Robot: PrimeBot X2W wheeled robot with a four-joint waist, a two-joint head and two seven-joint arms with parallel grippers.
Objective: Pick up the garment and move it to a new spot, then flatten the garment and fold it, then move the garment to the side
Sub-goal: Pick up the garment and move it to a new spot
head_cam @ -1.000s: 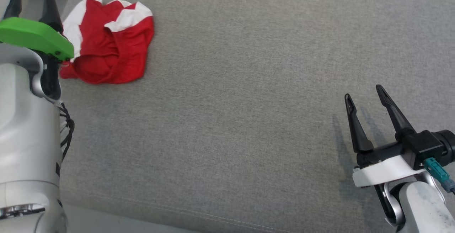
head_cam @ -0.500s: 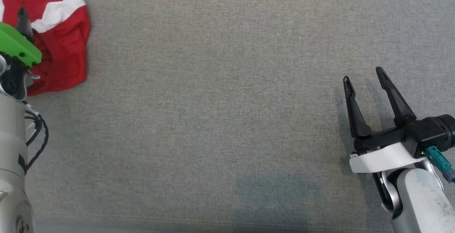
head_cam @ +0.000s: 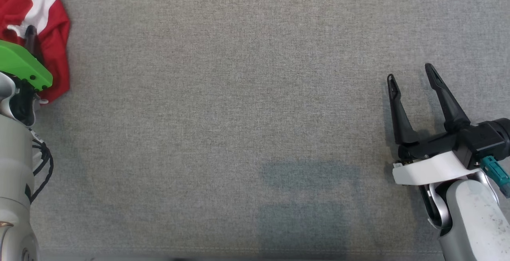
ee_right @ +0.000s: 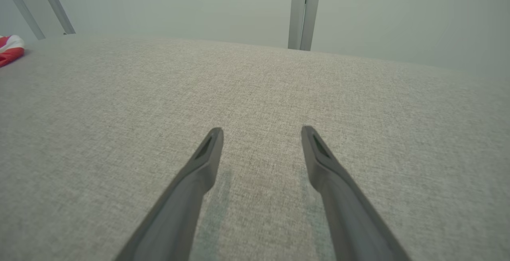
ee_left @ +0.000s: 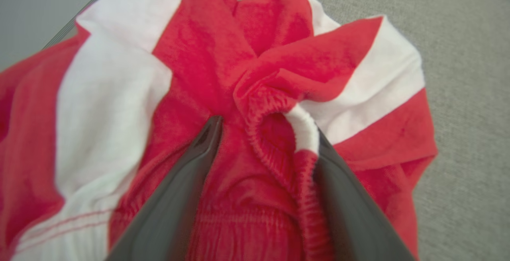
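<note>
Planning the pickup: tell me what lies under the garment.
The garment lies crumpled on the grey fabric surface. Anything beneath its folds is covered and cannot be seen.

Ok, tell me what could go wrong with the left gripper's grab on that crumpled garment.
1. The open left gripper straddles only a bunched waistband fold of the garment; closing there may lift it as a tangled clump, hard to flatten.
2. The garment lies near the edge of the grey surface; a slipped pinch could push it off.
</note>
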